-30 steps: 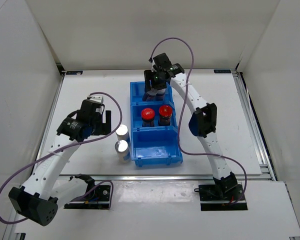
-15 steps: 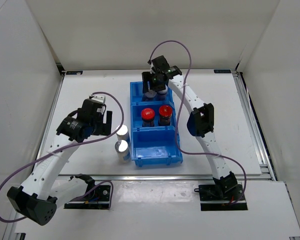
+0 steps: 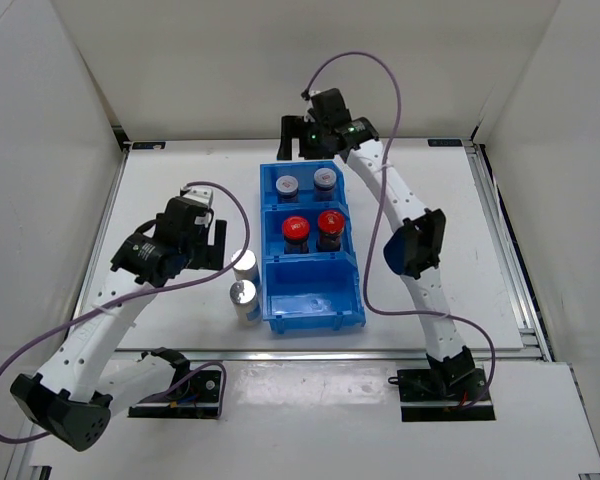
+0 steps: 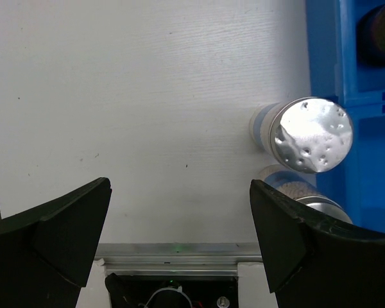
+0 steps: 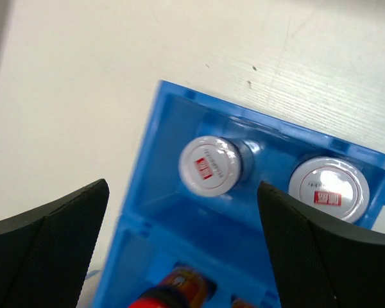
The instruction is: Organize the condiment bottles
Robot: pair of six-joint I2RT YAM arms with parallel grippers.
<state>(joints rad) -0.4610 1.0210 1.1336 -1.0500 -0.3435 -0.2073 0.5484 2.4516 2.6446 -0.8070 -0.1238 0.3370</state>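
Note:
The blue bin (image 3: 310, 300) holds two grey-lidded, red-marked bottles (image 3: 288, 184) (image 3: 325, 179) in its far compartment and two red-capped bottles (image 3: 295, 229) (image 3: 330, 223) in the middle one. Two silver-topped bottles (image 3: 245, 264) (image 3: 243, 294) stand on the table just left of the bin. My right gripper (image 3: 302, 148) hangs open above the bin's far end; its wrist view looks down on the grey lids (image 5: 210, 165) (image 5: 328, 188), apart from both fingers. My left gripper (image 3: 212, 250) is open beside the silver-topped bottles (image 4: 311, 135) (image 4: 301, 192), holding nothing.
The bin's near compartment has nothing in it. The bin's blue wall (image 4: 366, 128) lies right of the silver-topped bottles. White walls enclose the table on the left, back and right. A metal rail (image 4: 173, 250) runs along the table's near edge.
My right gripper has opened, let go of a grey-lidded bottle in the far compartment, and lifted back away from it. The left arm has barely shifted.

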